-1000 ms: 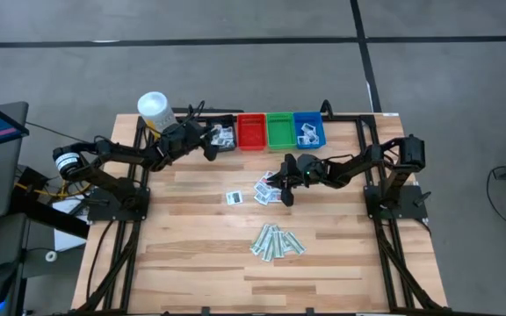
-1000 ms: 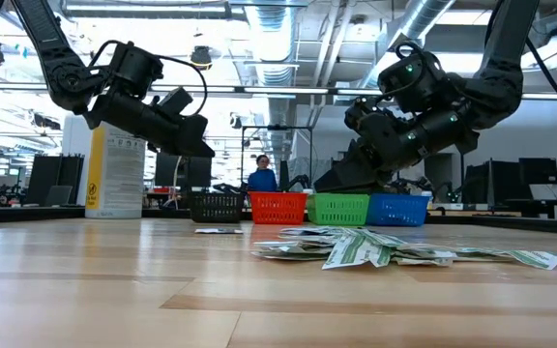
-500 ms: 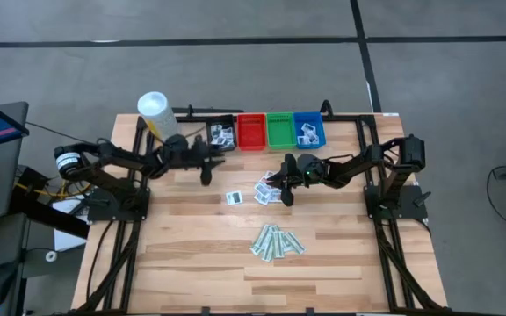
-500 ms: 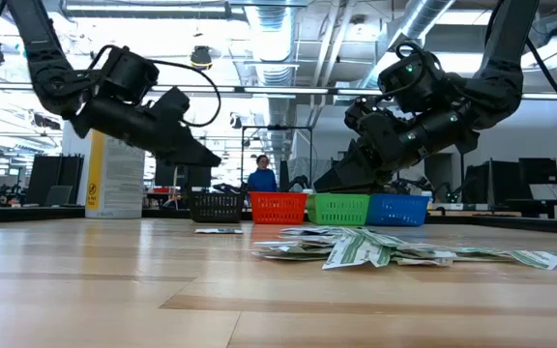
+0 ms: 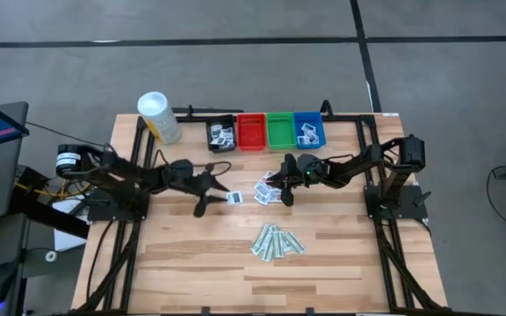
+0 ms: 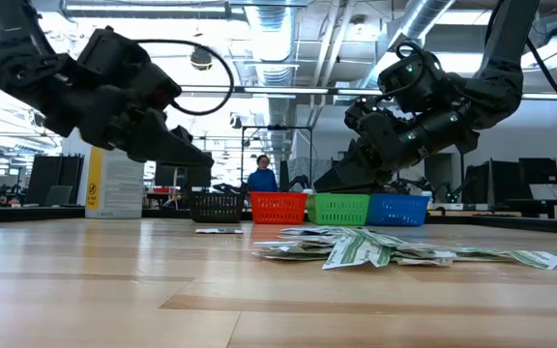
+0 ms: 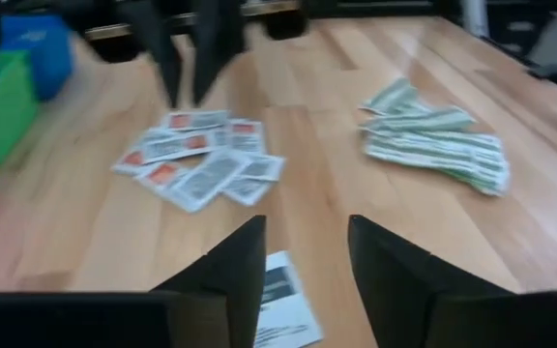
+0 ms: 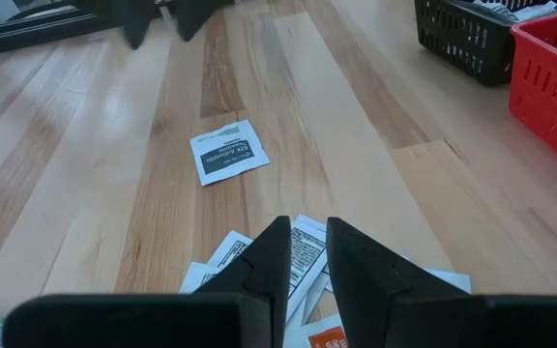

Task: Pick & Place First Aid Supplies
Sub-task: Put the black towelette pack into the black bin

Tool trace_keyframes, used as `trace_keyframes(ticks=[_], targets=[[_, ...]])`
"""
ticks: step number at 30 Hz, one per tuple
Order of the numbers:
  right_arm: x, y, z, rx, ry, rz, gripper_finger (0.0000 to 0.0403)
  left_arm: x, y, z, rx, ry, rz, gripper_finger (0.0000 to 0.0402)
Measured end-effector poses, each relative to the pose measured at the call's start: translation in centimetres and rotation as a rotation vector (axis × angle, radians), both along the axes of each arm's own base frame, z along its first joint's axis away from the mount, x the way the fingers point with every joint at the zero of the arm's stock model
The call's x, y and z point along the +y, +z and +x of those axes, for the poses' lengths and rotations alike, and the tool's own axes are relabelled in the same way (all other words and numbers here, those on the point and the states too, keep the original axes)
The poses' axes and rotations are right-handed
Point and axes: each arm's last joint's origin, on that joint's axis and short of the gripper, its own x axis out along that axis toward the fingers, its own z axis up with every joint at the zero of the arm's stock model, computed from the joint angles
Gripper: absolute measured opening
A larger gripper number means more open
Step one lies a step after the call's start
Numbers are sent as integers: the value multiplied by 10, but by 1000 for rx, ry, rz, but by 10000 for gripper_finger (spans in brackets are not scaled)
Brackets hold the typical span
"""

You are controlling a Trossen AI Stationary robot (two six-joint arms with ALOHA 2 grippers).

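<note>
While the black bin point(image 5: 221, 135) and blue bin point(image 5: 309, 131) hold packets, green strips point(image 5: 277, 242) lie slantwise mid-table; left gripper point(image 5: 207, 190) spread beside a lone packet point(image 5: 234, 197), right gripper point(image 5: 285, 190) narrow, empty, over the packet pile point(image 5: 267, 190).

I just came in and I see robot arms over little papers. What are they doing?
Two robot arms are sorting first aid packets into small bins at the far edge of the table. The left tool, open and empty, is beside a lone white packet with dark print. The right tool hovers over a cluster of white packets with red print, holding nothing. A pile of pale-green wrapped strips waits nearer the front. The black bin and blue bin already hold packets.
</note>
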Motion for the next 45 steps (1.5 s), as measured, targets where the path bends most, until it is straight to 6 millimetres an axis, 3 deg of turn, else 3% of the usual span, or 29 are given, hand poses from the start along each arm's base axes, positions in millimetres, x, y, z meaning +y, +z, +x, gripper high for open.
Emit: trace_keyframes(ticks=[9, 19, 34, 45], targets=[[0, 0, 0, 0, 0, 0, 65, -6, 0, 1, 4, 69, 65, 207], [0, 0, 0, 0, 0, 0, 65, -6, -3, 2, 12, 71, 58, 218], [0, 0, 0, -4, 0, 0, 65, 4, -50, 31, 192, 118, 85, 215], [0, 0, 0, -4, 0, -1, 65, 9, -68, 40, 225, 97, 52, 197]])
